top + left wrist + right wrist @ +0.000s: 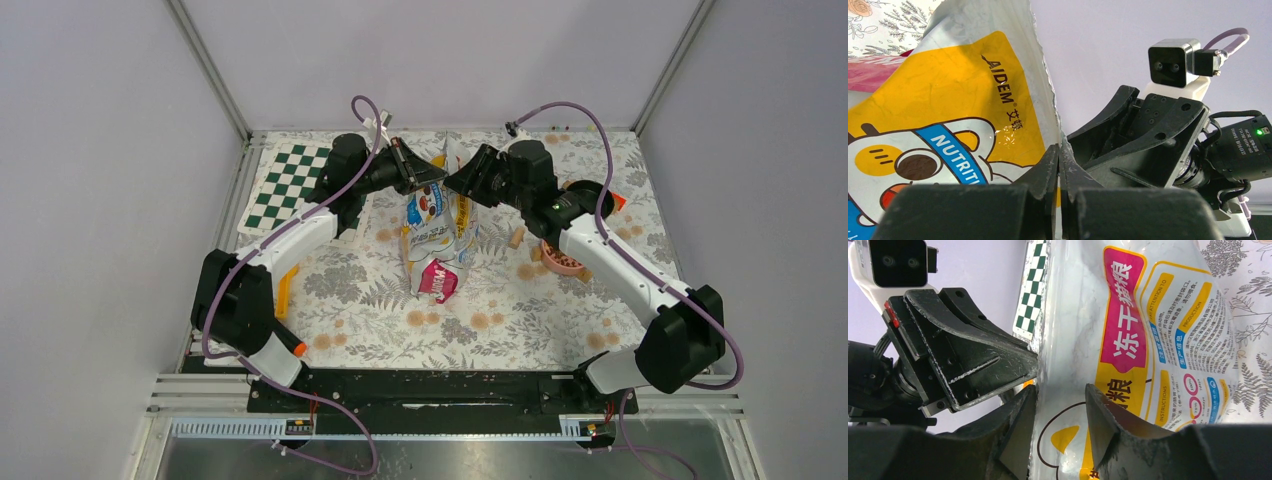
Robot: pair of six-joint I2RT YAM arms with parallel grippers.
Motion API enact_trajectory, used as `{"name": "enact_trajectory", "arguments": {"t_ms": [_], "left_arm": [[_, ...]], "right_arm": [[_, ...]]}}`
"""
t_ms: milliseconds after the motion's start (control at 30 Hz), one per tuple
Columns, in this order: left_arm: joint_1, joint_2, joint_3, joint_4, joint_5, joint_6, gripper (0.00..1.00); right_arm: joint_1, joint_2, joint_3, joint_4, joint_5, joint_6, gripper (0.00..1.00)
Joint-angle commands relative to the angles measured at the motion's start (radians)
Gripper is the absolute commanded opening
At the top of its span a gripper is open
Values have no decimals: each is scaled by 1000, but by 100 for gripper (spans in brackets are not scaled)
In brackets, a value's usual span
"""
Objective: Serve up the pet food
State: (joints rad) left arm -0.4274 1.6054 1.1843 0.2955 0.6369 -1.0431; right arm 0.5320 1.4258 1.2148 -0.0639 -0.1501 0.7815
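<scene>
The glossy yellow and white cat food bag (437, 228) stands tilted at mid-table, its pink bottom toward me. Some of the pet food is in view in the pink bowl. My left gripper (424, 172) is shut on the bag's torn top edge. In the left wrist view the film of the bag (948, 100) is pinched between the closed fingers of that gripper (1059, 150). My right gripper (457, 183) faces it from the other side. Its jaws (1061, 390) stand apart over the bag's back panel (1148, 340), not pressing the film.
A pink bowl (563, 262) lies right of the bag, partly under the right arm. Tan cork-like pieces (517, 237) are scattered near it. A green checkerboard (288, 185) lies at the back left. A yellow object (285, 290) sits by the left arm.
</scene>
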Motion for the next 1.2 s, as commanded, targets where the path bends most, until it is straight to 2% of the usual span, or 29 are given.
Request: {"name": "enact_trajectory", "arguments": {"t_ms": [0,100,367,567,867,1167], "left_arm": [[4,-34,-10,24,24,29,0],[4,-33,-9,24,30,29,0],[6,-41,-8,18,31,37,0],[6,-43,0,-17,20,68,0],[6,-74,54,-232,-93,252,0],[6,-103,95,-348,-190,368,0]], "right_arm": [[-19,-31,-12,54,-7,29,46],[-23,-25,-15,53,-10,36,39],[-29,-26,-26,43,-10,18,0],[-32,-32,-9,-2,8,-37,0],[-32,-24,35,-98,42,-156,0],[-33,-16,62,-118,22,-185,0]]}}
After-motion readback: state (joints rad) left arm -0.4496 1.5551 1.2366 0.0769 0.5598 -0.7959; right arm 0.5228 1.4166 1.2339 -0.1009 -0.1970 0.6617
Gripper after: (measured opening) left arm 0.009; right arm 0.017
